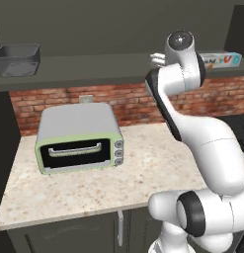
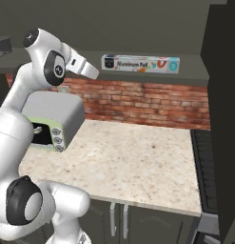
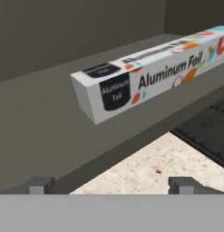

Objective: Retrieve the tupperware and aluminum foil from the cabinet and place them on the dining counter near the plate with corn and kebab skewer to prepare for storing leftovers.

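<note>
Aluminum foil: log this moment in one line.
aluminum foil: on cabinet shelf | gripper: open, short of it | tupperware: shelf's far end

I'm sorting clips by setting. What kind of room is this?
A rendered kitchen, most likely: a pale green toaster oven sits on a speckled stone counter against a brick wall, and a carton of aluminum foil lies on the cabinet shelf above.
</note>
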